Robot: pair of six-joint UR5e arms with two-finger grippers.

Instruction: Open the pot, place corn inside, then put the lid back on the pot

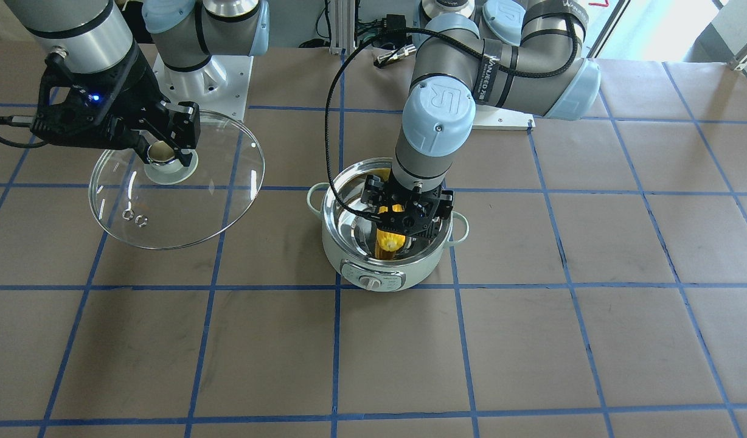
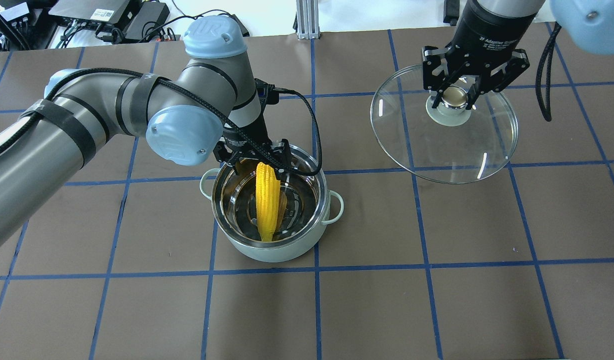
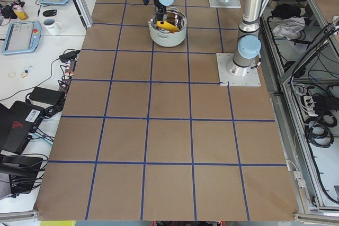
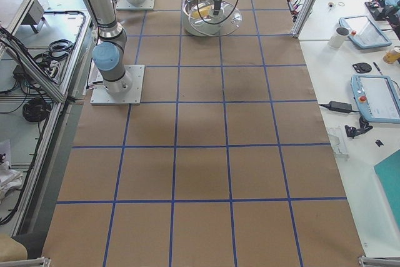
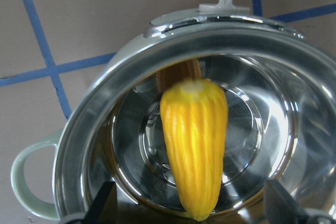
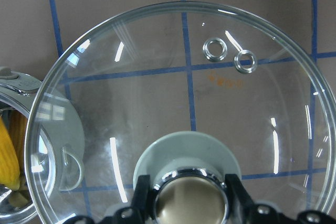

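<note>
The mint-green pot (image 2: 287,250) stands open at the table's middle, its dial panel (image 1: 373,281) facing away from the robot. The yellow corn (image 2: 267,200) leans inside it, one end against the steel wall and the other on the bottom. My left gripper (image 2: 254,160) hangs over the pot's rim. It is open, with its fingers (image 5: 103,203) spread wide on either side of the corn (image 5: 194,140) and not touching it. My right gripper (image 2: 455,97) is shut on the knob (image 6: 189,200) of the glass lid (image 2: 447,145) and holds it level above the table, off to the pot's side.
Brown table cover with a blue tape grid. The arm bases (image 1: 200,73) and loose cables (image 2: 137,25) sit at the robot's edge. Side benches hold tablets (image 3: 21,35) and a mug (image 4: 341,34). The left arm's cable (image 1: 337,152) loops over the pot.
</note>
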